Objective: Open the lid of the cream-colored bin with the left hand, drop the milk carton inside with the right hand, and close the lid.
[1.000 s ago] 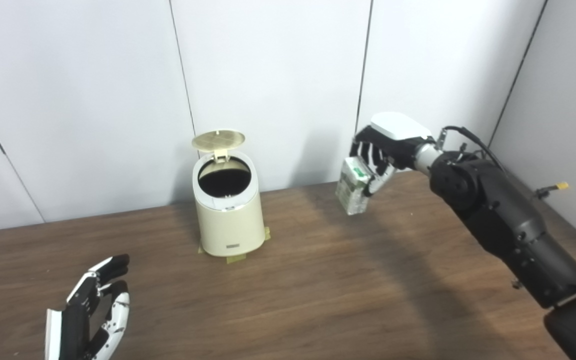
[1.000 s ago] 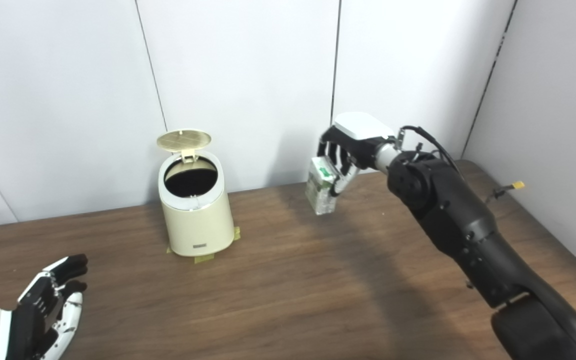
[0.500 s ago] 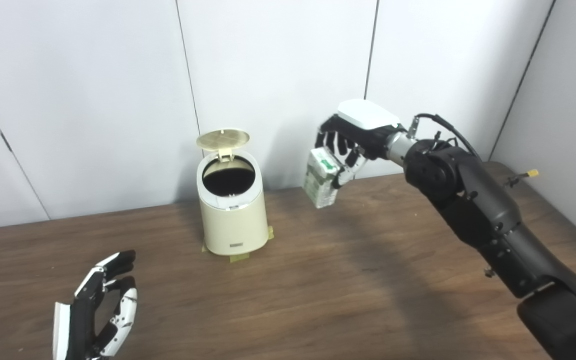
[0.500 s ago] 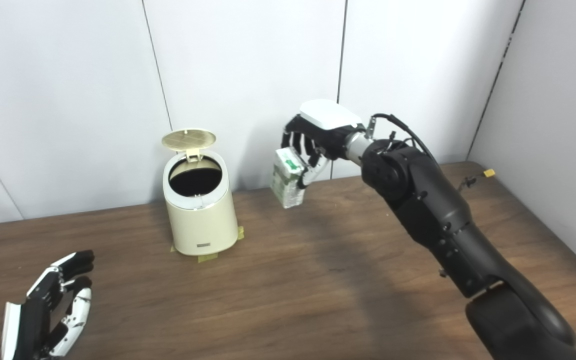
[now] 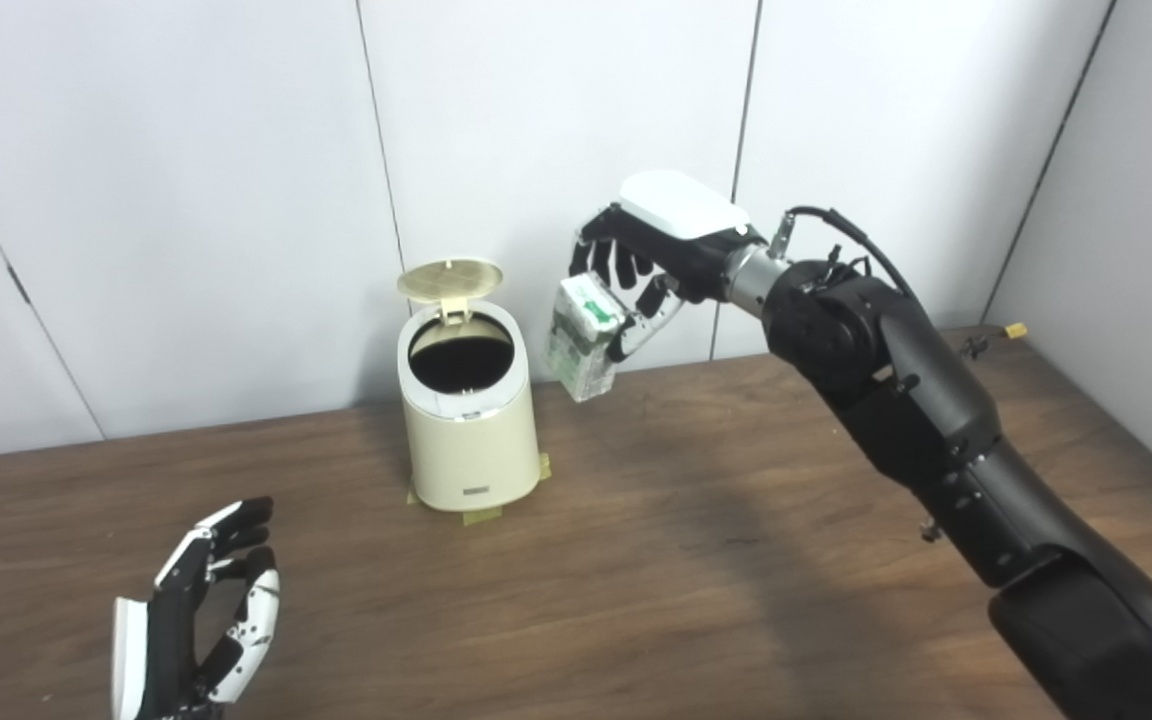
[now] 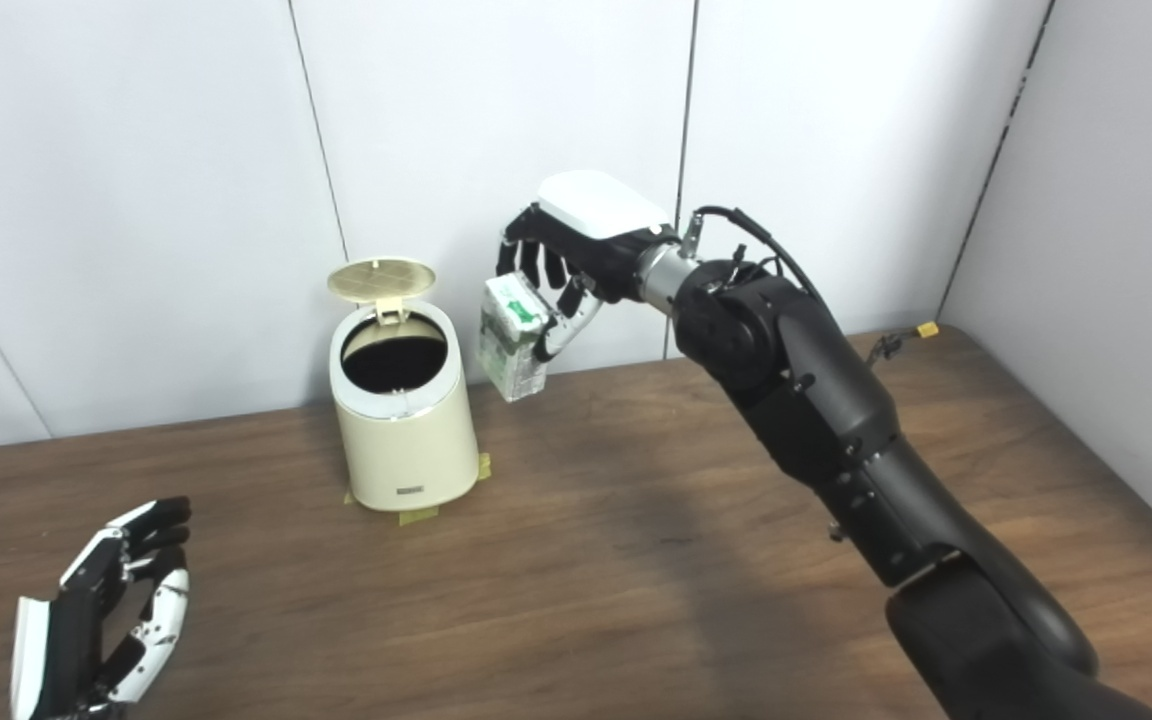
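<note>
Nearest the cameras, the left hand [image 5: 198,625] hovers low over the near left part of the wooden table [image 5: 696,560], palm turned inward, its fingers [image 5: 226,525] curled toward the thumb and holding nothing. It is well apart from everything else on the tabletop.

Farther in, the black right arm [image 5: 936,430] reaches from the lower right corner up and across toward the middle of the scene.

Behind that stretch of bare wood stands the cream-colored bin [image 5: 466,425], upright near the far edge of the table, with strips of yellowish tape [image 5: 481,515] showing under its base. Its round lid [image 5: 449,278] is tipped up and back on the rear hinge, so the dark mouth of the bin lies uncovered.

Just to the right of the bin and above its rim, the right hand [image 5: 651,260] is clamped around the milk carton [image 5: 581,340], fingers wrapped over its upper part. The green-and-white carton hangs in the air, slightly tilted, beside the bin's opening rather than over it, clear of both bin and table.

Behind everything rises a white panelled wall [image 5: 186,180].
</note>
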`<state>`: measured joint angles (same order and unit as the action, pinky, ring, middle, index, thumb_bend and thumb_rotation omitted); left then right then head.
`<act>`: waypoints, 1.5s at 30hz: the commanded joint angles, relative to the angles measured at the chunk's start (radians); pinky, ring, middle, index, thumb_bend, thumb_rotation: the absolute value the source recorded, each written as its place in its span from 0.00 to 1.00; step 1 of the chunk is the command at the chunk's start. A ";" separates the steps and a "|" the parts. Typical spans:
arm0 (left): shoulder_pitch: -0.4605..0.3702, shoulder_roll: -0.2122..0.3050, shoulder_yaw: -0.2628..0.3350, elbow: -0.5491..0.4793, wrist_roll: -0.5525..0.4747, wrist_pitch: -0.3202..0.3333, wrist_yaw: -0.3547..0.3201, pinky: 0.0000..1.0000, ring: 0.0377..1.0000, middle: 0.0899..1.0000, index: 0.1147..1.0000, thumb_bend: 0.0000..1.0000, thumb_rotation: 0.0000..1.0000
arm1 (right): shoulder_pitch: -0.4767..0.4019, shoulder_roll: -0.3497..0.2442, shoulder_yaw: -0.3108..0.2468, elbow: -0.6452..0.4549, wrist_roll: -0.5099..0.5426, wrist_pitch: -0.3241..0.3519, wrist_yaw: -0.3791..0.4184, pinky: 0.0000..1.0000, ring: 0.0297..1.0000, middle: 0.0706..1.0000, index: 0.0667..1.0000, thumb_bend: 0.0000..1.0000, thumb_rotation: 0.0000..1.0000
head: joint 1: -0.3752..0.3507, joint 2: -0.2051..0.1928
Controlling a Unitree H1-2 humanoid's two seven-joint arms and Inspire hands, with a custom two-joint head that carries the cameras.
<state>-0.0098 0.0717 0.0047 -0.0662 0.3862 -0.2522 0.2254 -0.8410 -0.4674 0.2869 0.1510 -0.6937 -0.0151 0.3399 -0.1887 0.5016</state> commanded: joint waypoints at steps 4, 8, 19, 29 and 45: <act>0.005 0.000 -0.010 0.082 0.029 -0.012 0.021 0.62 0.71 0.73 0.70 0.16 0.46 | -0.095 0.022 -0.024 -0.026 -0.030 -0.054 -0.110 0.32 0.37 0.45 0.50 0.51 0.00 | 0.009 -0.003; 0.005 -0.002 -0.016 0.088 0.034 -0.017 0.028 0.63 0.72 0.73 0.70 0.18 0.51 | -0.101 0.050 -0.026 -0.003 -0.041 -0.077 -0.159 0.29 0.36 0.44 0.51 0.51 0.00 | 0.016 -0.010; 0.007 -0.001 -0.031 0.102 0.044 -0.040 0.053 0.62 0.71 0.72 0.70 0.18 0.56 | -0.104 0.102 -0.011 0.094 -0.080 -0.201 -0.334 0.31 0.37 0.45 0.50 0.51 0.00 | 0.031 -0.017; 0.015 -0.007 -0.043 0.083 0.049 -0.028 0.064 0.61 0.71 0.72 0.69 0.18 0.52 | -0.089 0.142 0.019 0.168 -0.146 -0.291 -0.486 0.35 0.40 0.45 0.48 0.51 0.00 | 0.047 -0.018; 0.032 -0.008 -0.044 0.040 0.035 0.004 0.040 0.64 0.73 0.74 0.71 0.18 0.52 | -0.048 0.167 0.117 0.305 -0.298 -0.390 -0.762 0.35 0.40 0.44 0.48 0.51 0.00 | 0.059 -0.008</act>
<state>-0.0105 0.0732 -0.0300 -0.0678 0.4064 -0.2400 0.2631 -0.8422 -0.2924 0.4093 0.4690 -0.9812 -0.3951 -0.3724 -0.1289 0.4924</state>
